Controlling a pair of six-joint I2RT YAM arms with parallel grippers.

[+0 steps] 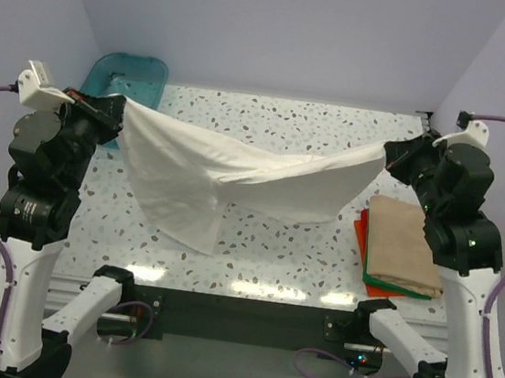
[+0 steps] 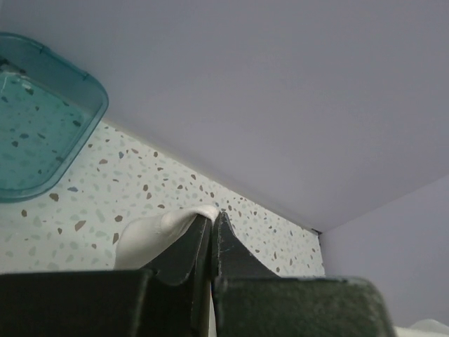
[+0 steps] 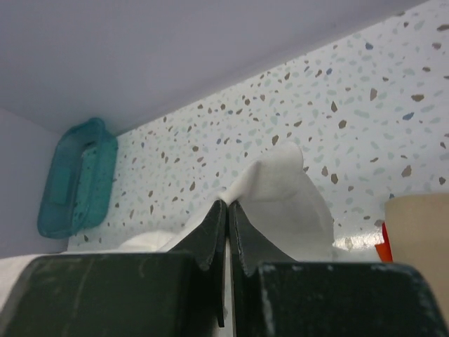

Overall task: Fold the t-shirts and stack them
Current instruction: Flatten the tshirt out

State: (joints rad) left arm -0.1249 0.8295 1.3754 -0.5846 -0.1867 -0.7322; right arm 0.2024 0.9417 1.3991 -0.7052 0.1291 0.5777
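Note:
An off-white t-shirt [image 1: 227,172] hangs stretched in the air between my two grippers, sagging over the middle of the table. My left gripper [image 1: 119,110] is shut on its left end; the cloth [image 2: 158,232] pokes out past the closed jaws of the left gripper [image 2: 212,217]. My right gripper [image 1: 393,156] is shut on the right end; in the right wrist view the cloth [image 3: 284,189] fans out beyond the right gripper [image 3: 228,205]. A folded tan t-shirt [image 1: 402,244] lies on orange-red [image 1: 360,235] and green [image 1: 388,289] ones at the right.
A teal translucent tub [image 1: 123,76] stands at the back left corner of the speckled table [image 1: 290,258]; it also shows in the left wrist view [image 2: 42,133] and the right wrist view [image 3: 74,179]. Lilac walls enclose the back and sides.

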